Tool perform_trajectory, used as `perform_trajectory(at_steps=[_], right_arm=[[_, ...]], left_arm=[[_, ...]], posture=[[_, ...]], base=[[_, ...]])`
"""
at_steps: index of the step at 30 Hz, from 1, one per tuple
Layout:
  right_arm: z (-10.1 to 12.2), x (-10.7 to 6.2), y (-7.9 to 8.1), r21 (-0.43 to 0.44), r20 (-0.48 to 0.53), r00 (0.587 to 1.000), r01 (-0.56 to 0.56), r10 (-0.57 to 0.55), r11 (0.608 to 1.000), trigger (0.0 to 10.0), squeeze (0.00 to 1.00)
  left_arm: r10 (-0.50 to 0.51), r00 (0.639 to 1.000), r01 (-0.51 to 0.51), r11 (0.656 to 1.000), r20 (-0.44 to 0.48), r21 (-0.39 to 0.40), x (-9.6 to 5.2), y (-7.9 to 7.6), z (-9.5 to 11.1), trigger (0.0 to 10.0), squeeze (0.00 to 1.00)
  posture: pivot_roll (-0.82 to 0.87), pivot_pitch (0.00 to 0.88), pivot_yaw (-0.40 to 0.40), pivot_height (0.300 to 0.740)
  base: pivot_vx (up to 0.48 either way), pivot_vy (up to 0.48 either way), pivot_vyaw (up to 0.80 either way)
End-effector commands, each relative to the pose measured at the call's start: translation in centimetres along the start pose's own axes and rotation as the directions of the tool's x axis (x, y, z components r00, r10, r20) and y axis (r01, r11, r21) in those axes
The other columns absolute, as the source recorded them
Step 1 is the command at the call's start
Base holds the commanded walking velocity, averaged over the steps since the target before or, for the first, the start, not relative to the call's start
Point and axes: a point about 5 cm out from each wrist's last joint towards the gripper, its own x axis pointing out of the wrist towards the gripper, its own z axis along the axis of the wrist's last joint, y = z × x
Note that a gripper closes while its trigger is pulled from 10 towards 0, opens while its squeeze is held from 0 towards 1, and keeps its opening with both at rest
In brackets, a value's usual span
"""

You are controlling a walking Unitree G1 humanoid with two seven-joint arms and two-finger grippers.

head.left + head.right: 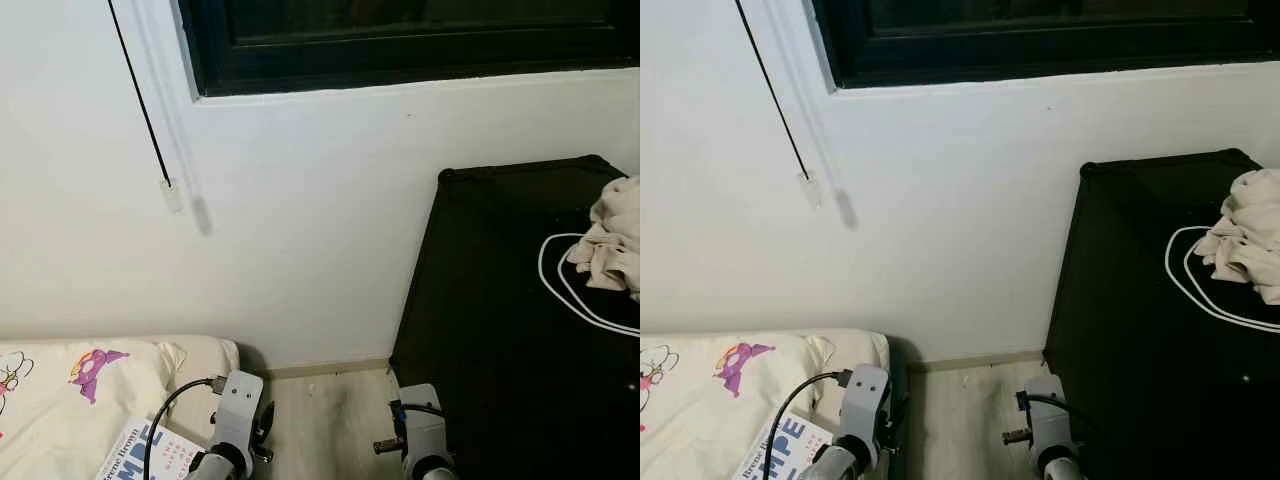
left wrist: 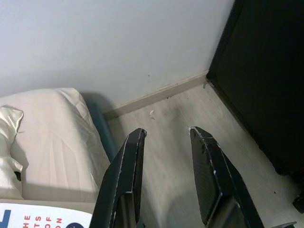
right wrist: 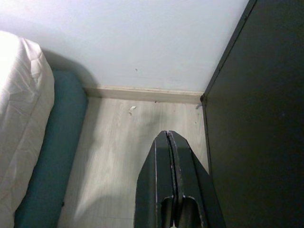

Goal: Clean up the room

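Note:
A crumpled beige cloth [image 1: 618,240] lies on top of a black cabinet [image 1: 500,330] at the right, beside a looped white cable [image 1: 580,295]. A book with blue lettering [image 1: 140,455] rests on the cream bed [image 1: 90,400] at the lower left. Both silver arms hang low over the strip of wooden floor between bed and cabinet. My left gripper [image 2: 166,135] is open with nothing between its fingers, above the floor by the bed edge. My right gripper [image 3: 168,135] is shut and empty, next to the cabinet's side.
A white wall with a dark window [image 1: 400,40] stands ahead, a black blind cord [image 1: 140,100] hanging down it. A small white scrap [image 3: 132,109] lies on the pale wooden floor [image 1: 330,420] near the skirting. The bed has a teal base [image 3: 52,156].

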Motion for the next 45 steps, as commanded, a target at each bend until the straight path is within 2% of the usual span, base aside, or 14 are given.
perform_trajectory(at_steps=[1, 18, 19, 24, 31, 42, 45], right_arm=[[-0.84, -0.37, 0.12, 0.019, -0.036, 0.999, 0.006, -0.005, 1.000, 10.0, 0.00], [-0.90, -0.43, 0.24, 0.017, -0.039, 0.999, 0.003, -0.003, 1.000, 10.0, 0.00], [-0.91, -0.42, 0.25, 0.016, -0.040, 0.999, 0.003, -0.002, 1.000, 10.0, 0.00], [-0.91, -0.41, 0.24, 0.015, -0.041, 0.999, 0.002, -0.001, 1.000, 10.0, 0.00], [-0.91, -0.38, 0.22, 0.013, -0.043, 0.999, 0.001, -0.001, 1.000, 10.0, 0.00], [-1.06, -0.47, 0.14, 0.013, -0.048, 0.999, 0.003, -0.002, 1.000, 10.0, 0.00], [-1.09, -0.48, 0.10, 0.014, -0.049, 0.999, 0.004, -0.003, 1.000, 10.0, 0.00]], left_arm=[[-0.004, 1.000, 0.004, 1.000, -0.027, 0.015, -0.34, -0.02, -0.68, 10.0, 0.00], [0.001, 0.999, 0.000, 1.000, -0.033, 0.019, -0.33, 0.13, -0.67, 10.0, 0.00], [0.018, 0.996, -0.019, 1.000, -0.091, -0.018, -0.28, 0.31, -1.27, 10.0, 0.00], [0.023, 0.996, -0.026, 0.999, -0.083, -0.040, -0.30, 0.39, -1.25, 10.0, 0.00], [0.032, 0.996, -0.034, 0.999, -0.081, -0.024, -0.38, 0.64, -1.22, 10.0, 0.00], [0.009, 0.997, -0.007, 1.000, -0.079, 0.020, -0.46, 0.16, -1.30, 10.0, 0.00], [0.007, 0.997, -0.005, 1.000, -0.082, 0.025, -0.46, 0.10, -1.34, 10.0, 0.00]], posture=[[-0.06, 0.133, 0.039, 0.740], [-0.06, 0.133, 0.038, 0.740], [-0.06, 0.131, 0.038, 0.740], [-0.06, 0.131, 0.038, 0.740], [-0.06, 0.128, 0.038, 0.740], [-0.06, 0.130, 0.038, 0.740], [-0.06, 0.134, 0.038, 0.740]], base=[[0.000, 0.000, 0.00], [0.000, -0.292, 0.00], [0.000, 0.000, 0.00], [0.000, 0.381, 0.00], [0.000, 0.000, 0.00], [0.000, 0.000, 0.00], [0.000, -0.480, 0.00]])
